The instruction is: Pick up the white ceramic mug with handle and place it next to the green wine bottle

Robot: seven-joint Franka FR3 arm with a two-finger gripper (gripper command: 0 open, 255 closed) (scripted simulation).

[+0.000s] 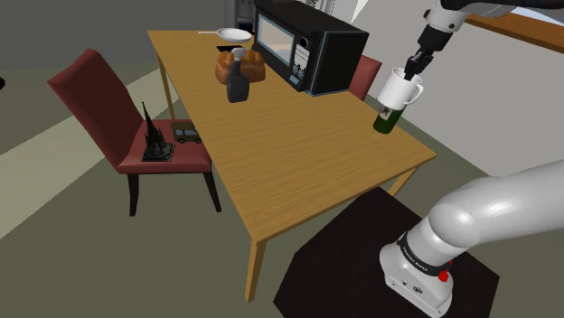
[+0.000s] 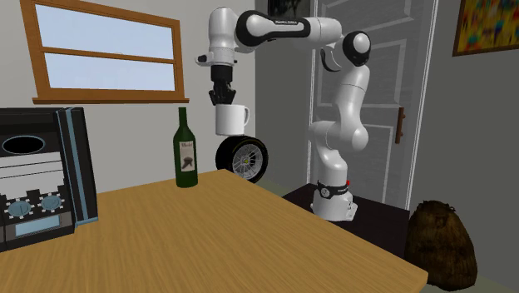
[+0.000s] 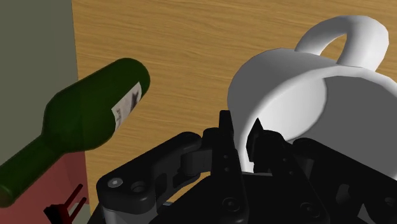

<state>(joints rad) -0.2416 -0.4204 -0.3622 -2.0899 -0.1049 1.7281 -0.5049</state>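
**Mug lifted, placement pending**

I have the tool [image 1: 412, 70] pinching the white mug [image 1: 399, 88] by its rim. The mug hangs above the bench [image 1: 298, 163] edge, near the green bottle [image 1: 387, 120]. Remaining: lower it and release.
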